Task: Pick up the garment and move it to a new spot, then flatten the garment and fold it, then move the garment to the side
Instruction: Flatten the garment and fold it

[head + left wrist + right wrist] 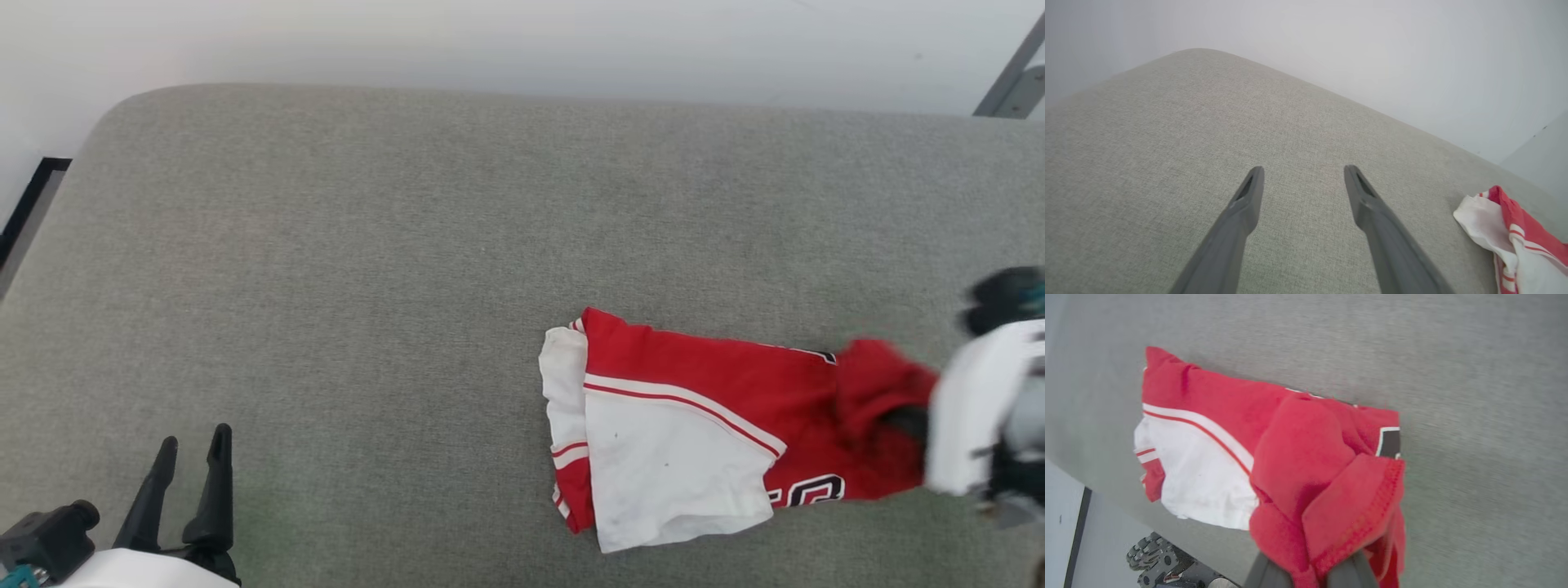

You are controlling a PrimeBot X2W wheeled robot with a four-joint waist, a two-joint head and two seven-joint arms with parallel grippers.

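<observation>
Right gripper (pixel 1308 575) is pinched tight on a bunch of red hem, fingers buried in the cloth! Garment (pixel 694 408) lies folded on the right side of the grey cushion (pixel 326 286), white sleeve on top, red body under it, black numerals peeking out at the near edge, and its right end gathered up into that pinch. Left gripper (pixel 192 465) sits low at the near left, fingers spread wide, nothing between them, well apart from the shirt. Now, this is soft, light, limp jersey: I reckon it sags and trails from one held point, and the fold could slide open. Best hold looks like the stitched hem, through all the layers, where the cloth is thickest.
</observation>
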